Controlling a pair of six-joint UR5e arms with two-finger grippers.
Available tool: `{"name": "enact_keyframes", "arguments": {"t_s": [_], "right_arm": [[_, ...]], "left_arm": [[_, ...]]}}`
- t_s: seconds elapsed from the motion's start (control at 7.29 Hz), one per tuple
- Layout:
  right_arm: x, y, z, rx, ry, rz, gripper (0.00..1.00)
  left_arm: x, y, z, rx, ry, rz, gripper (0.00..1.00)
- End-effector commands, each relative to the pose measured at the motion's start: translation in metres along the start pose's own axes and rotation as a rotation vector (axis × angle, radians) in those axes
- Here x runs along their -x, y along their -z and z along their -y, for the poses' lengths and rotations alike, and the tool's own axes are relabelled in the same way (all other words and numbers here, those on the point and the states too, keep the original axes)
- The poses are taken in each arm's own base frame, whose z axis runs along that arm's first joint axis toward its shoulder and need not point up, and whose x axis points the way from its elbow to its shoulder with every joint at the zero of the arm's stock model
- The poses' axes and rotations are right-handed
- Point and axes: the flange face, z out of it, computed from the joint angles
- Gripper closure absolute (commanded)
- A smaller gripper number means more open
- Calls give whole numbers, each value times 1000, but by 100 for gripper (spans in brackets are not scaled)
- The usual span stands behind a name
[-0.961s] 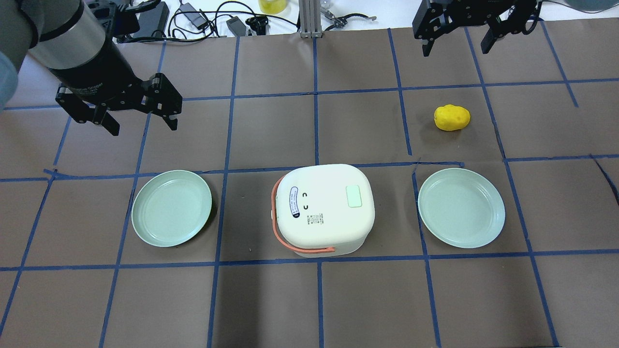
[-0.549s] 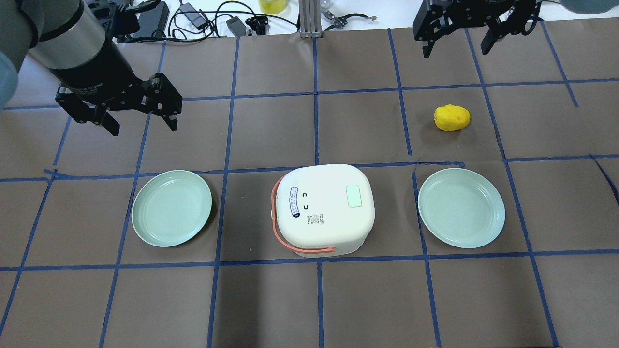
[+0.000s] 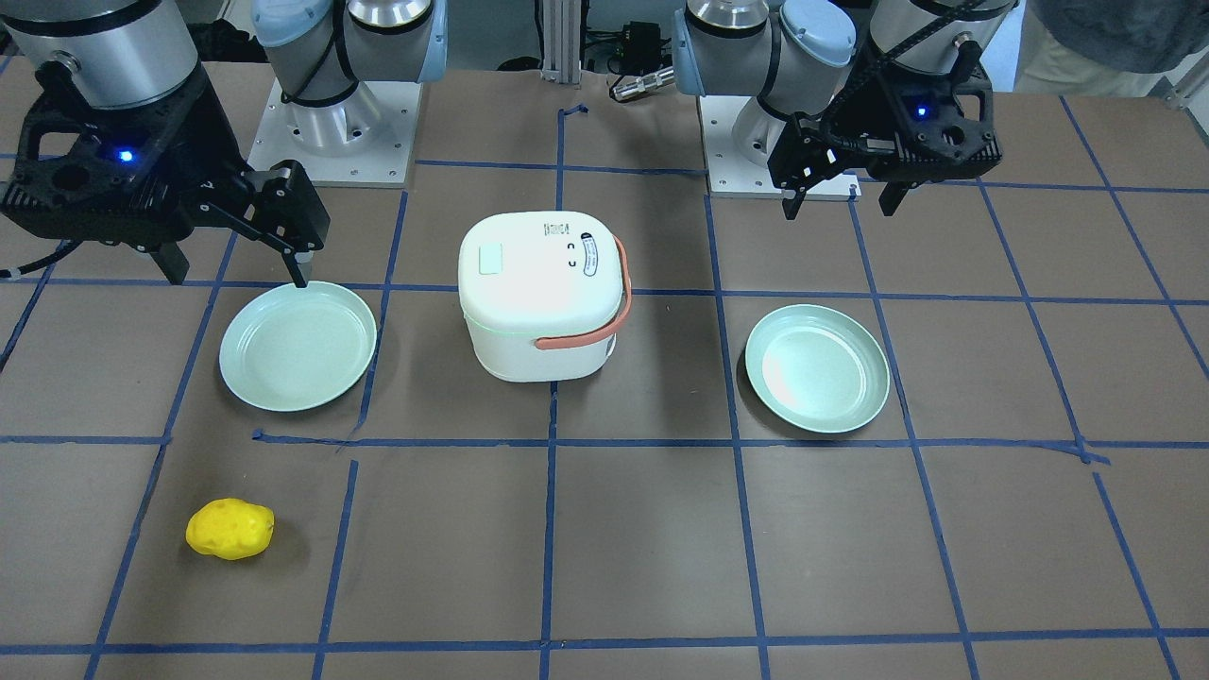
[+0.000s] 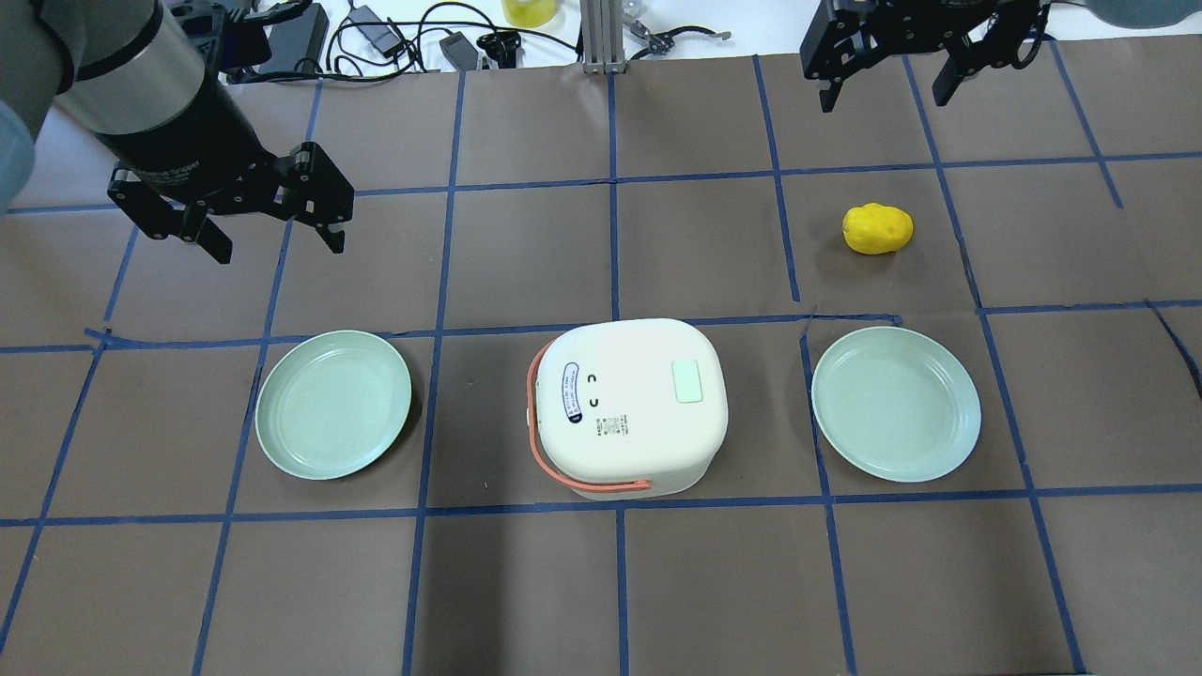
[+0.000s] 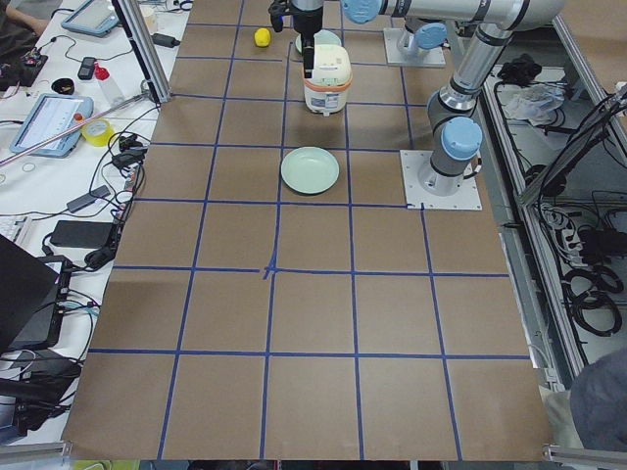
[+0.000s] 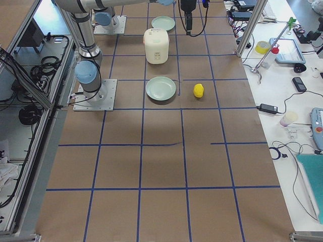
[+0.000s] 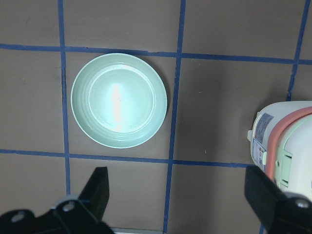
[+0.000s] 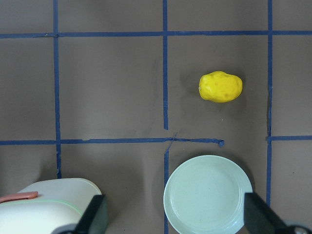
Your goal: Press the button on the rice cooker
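Note:
The white rice cooker [image 4: 624,404] with an orange handle stands at the table's middle, lid shut. Its pale green rectangular button [image 4: 688,381] sits on top, towards the right; it also shows in the front view [image 3: 490,260]. My left gripper [image 4: 279,249] is open and empty, hovering above the table beyond the left plate, well left of the cooker. My right gripper [image 4: 884,101] is open and empty, high over the far right of the table. The left wrist view shows the cooker's side [image 7: 287,146] at its right edge; the right wrist view shows its corner [image 8: 48,204].
Two pale green plates flank the cooker, one to its left [image 4: 333,404] and one to its right [image 4: 895,404]. A yellow potato-like object [image 4: 877,228] lies beyond the right plate. Cables and gear line the far table edge [image 4: 394,38].

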Motion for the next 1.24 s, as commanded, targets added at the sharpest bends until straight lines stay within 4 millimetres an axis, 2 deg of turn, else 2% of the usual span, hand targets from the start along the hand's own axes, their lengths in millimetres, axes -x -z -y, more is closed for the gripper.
{"name": "enact_keyframes", "arguments": {"t_s": [0.0, 0.55, 0.69, 0.82, 0.96, 1.1], "right_arm": [[0, -1, -1, 3, 4, -1, 0], [1, -2, -1, 5, 4, 0, 0], [1, -3, -2, 8, 4, -2, 3], [2, -3, -3, 9, 10, -2, 22], [2, -6, -3, 17, 10, 3, 60], [3, -7, -9, 22, 5, 16, 90]], "left_arm": [[0, 0, 0, 0, 0, 0, 0], [0, 0, 0, 0, 0, 0, 0], [0, 0, 0, 0, 2, 0, 0], [0, 0, 0, 0, 2, 0, 0], [0, 0, 0, 0, 0, 0, 0], [0, 0, 0, 0, 0, 0, 0]]}}
